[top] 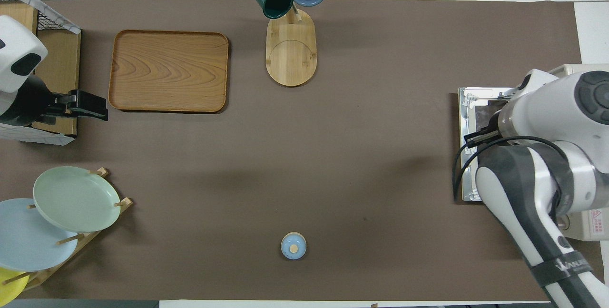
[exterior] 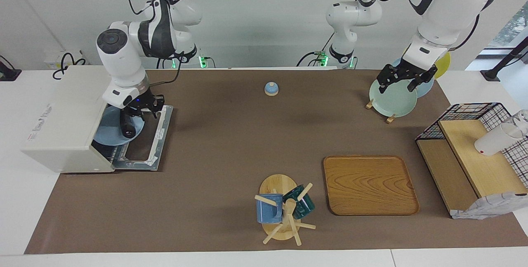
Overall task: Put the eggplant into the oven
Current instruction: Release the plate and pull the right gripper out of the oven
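both arms are glossy white with rounded, bulging link shells. the right arm [exterior: 123,58] has dark grey round caps on its joints and a dark grey panel along its forearm; a black band near the lower right of the overhead view carries pale lettering. the left arm [exterior: 445,7] bears a black oval inset and a dark joint cap. thin black cables loop along both arms. the bases show black collars and green lights. both grippers are black, the right one with a small blue light above.
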Controlling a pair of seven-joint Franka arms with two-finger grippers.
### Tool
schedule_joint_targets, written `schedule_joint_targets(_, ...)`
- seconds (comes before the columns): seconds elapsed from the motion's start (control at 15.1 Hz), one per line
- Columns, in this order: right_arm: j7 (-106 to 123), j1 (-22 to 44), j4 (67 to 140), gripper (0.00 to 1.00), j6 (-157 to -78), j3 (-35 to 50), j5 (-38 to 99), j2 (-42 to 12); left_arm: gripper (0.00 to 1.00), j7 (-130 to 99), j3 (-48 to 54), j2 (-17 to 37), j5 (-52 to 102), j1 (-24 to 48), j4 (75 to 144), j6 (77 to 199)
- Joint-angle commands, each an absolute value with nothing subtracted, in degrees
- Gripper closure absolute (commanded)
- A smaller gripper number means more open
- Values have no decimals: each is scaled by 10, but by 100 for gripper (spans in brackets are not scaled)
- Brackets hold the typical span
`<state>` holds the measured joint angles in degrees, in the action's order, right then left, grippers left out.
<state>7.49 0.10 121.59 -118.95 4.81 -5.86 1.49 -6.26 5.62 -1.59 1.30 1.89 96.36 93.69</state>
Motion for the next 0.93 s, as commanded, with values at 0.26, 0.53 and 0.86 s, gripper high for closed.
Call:
schedule_joint_targets(0.26,4,23,1259,100,-1319,48,-51,-61,0,-63,59,-24,11,12,967,934)
schedule_joint_targets(0.53,3,23,1280,100,-1325,48,-60,-67,0,-63,59,-23,12,12,967,934)
schedule_joint_targets(0.86,4,16,1285,100,-1332,47,-143,-84,0,-63,59,-23,12,12,967,934)
